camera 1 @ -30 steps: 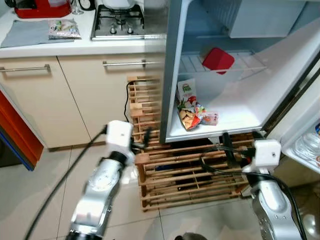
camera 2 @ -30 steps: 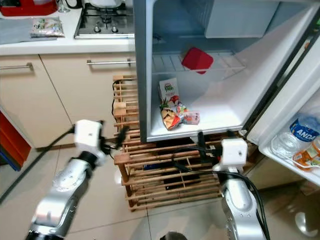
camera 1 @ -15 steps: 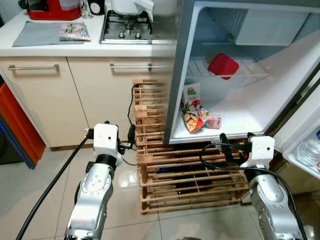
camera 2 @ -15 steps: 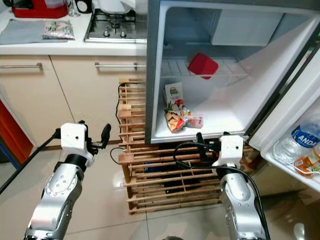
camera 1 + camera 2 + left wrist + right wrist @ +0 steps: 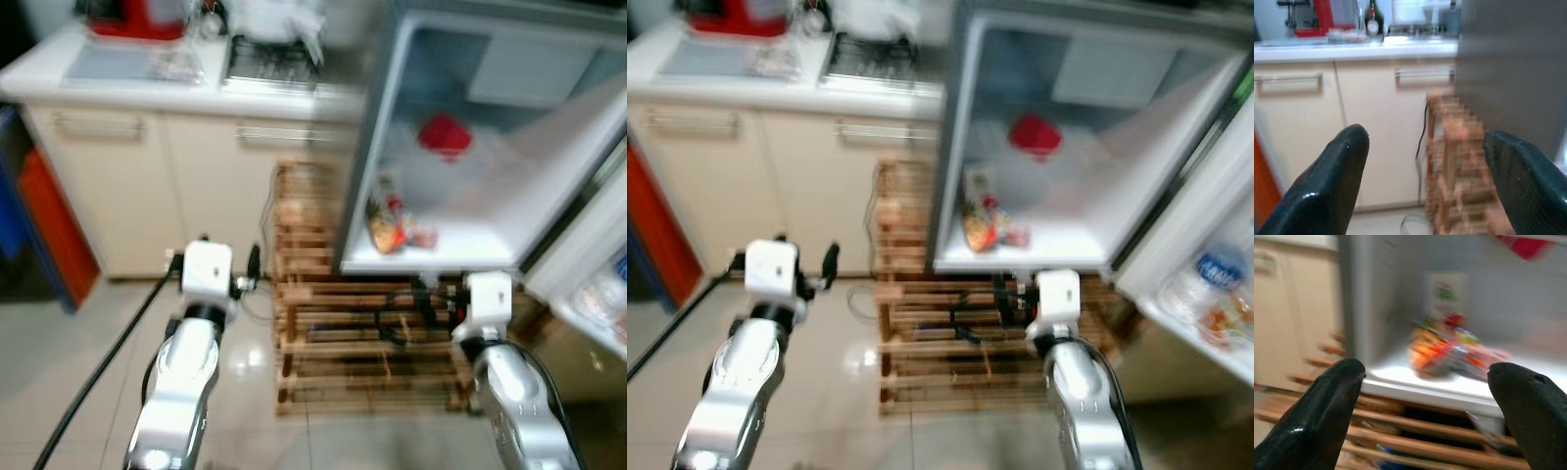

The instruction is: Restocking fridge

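Fridge (image 5: 470, 211), white-lined with its door swung open, fills the upper right of the blurred head views. Left gripper (image 5: 1422, 183) hangs low at lower left, fingers spread wide, empty, aimed at cream cabinet doors (image 5: 1376, 132). Right gripper (image 5: 1427, 418) is at lower centre-right, fingers likewise apart, empty, just before the fridge's bottom ledge. Right wrist view resolves colourful snack packets (image 5: 1449, 350) and an upright carton (image 5: 1447, 296) on the fridge floor; a red container (image 5: 443, 135) sits on the shelf above. Slatted wooden rack (image 5: 343, 333) stands below on pale tiled floor (image 5: 88, 372). White countertop (image 5: 118, 83) is at upper left.
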Robot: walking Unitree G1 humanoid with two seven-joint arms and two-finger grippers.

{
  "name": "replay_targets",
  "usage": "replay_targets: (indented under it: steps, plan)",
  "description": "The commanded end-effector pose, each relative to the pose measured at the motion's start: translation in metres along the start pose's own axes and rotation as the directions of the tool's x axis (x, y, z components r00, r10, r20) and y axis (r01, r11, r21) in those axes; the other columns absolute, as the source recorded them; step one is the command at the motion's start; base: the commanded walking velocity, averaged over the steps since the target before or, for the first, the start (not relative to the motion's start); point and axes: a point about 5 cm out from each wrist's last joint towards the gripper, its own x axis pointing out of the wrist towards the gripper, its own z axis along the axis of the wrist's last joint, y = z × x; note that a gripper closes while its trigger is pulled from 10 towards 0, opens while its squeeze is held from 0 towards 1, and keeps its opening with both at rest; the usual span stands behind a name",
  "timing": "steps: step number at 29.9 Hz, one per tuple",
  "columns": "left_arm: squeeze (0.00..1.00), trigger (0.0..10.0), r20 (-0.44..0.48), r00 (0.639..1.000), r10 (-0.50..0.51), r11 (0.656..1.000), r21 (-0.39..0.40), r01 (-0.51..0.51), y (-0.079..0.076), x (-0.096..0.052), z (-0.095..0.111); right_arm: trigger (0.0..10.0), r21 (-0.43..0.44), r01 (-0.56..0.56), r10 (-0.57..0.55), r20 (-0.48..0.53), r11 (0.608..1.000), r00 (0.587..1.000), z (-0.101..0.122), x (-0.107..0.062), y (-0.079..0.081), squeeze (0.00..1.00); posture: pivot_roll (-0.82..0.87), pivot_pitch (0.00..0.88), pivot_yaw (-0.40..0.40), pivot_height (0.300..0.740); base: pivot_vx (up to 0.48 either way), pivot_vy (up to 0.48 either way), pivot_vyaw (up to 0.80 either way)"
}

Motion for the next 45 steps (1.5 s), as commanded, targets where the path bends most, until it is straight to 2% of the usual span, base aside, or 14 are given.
replay_targets:
  steps: [1,18,24,29,36,44,45]
  plan:
    - [0.0,10.0,0.046,0.998,-0.036,0.999,0.002,0.036,-0.004,0.006,0.011,10.0,-0.005,-0.001,0.001,-0.001,1.0,1.0,0.0,-0.002,-0.001,0.0,-0.08,0.0,-0.054,0.74,0.322,-0.349,0.0]
    - [0.0,10.0,0.053,0.992,-0.114,0.993,-0.008,0.115,-0.013,0.02,0.014,10.0,-0.052,0.072,-0.073,-0.008,0.996,0.997,-0.007,-0.01,-0.011,0.0,-0.12,0.0,-0.025,0.74,0.328,-0.347,0.0]
    - [0.0,10.0,0.049,0.99,-0.132,0.99,-0.042,0.134,-0.017,0.022,0.013,10.0,-0.052,0.077,-0.078,-0.012,0.996,0.997,-0.008,-0.012,-0.014,0.0,-0.13,0.0,-0.025,0.74,0.35,-0.322,0.0]
    - [0.0,10.0,0.056,0.99,-0.133,0.991,-0.009,0.133,-0.019,0.023,0.013,10.0,-0.058,0.05,-0.051,-0.019,0.997,0.999,-0.009,-0.012,-0.012,0.0,-0.13,0.0,-0.027,0.74,0.282,-0.112,0.0]
    - [0.0,10.0,0.061,0.986,-0.156,0.988,0.009,0.156,-0.021,0.024,0.013,10.0,-0.079,-0.002,0.001,-0.014,0.997,1.0,-0.01,-0.017,-0.001,0.0,-0.13,0.0,-0.027,0.74,0.0,0.0,-0.74]
    - [0.0,10.0,0.025,0.986,-0.164,0.985,0.055,0.163,-0.025,0.031,0.01,10.0,-0.09,-0.021,0.02,-0.007,0.996,1.0,-0.01,-0.021,0.0,0.0,-0.14,0.0,-0.024,0.74,0.0,0.0,0.0]
    - [0.0,10.0,-0.007,0.989,-0.146,0.988,0.051,0.146,-0.024,0.033,0.005,10.0,-0.083,-0.04,0.04,-0.006,0.996,0.999,-0.008,-0.022,0.001,0.0,-0.15,0.0,-0.027,0.74,0.0,0.0,0.0]
